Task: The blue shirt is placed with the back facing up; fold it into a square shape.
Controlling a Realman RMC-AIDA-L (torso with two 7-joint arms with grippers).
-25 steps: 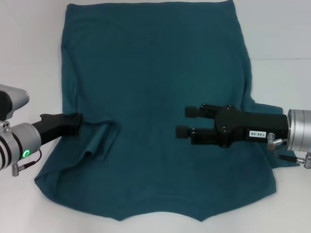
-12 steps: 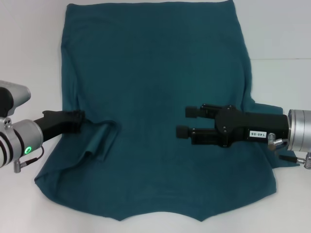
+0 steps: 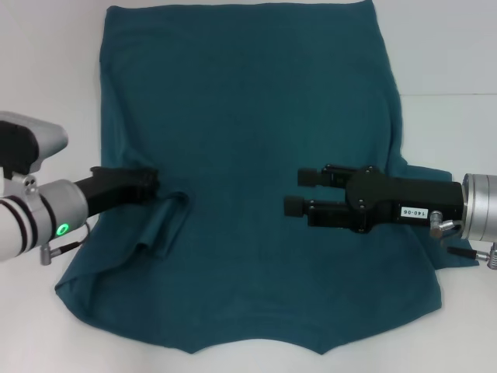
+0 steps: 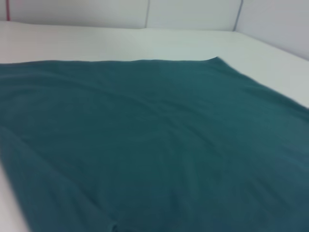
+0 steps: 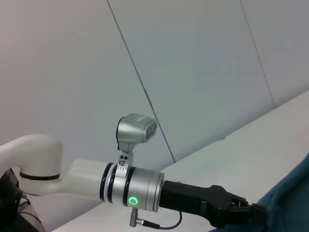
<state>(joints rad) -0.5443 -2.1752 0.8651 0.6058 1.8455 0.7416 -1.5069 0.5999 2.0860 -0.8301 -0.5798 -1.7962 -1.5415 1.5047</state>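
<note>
The blue shirt point(image 3: 248, 116) lies spread flat and plain side up on the white table, filling most of the head view and the left wrist view point(image 4: 154, 145). A narrow flap of its cloth point(image 3: 165, 224) is folded inward on the left side. My left gripper point(image 3: 154, 184) reaches in low from the left, its tip at the upper end of that flap. In the right wrist view this left gripper point(image 5: 258, 209) looks shut, tip against the shirt's edge point(image 5: 294, 198); I cannot see cloth pinched in it. My right gripper point(image 3: 297, 192) is open over the shirt's right half, holding nothing.
The white table point(image 3: 46, 78) shows as bare strips left and right of the shirt. The shirt's far edge lies near the top of the head view and its near edge close to the bottom. A pale wall point(image 5: 193, 58) stands behind the table.
My left gripper has slid to the right, further over the shirt's left edge toward the folded flap. The flap's far end and the right arm have barely moved.
</note>
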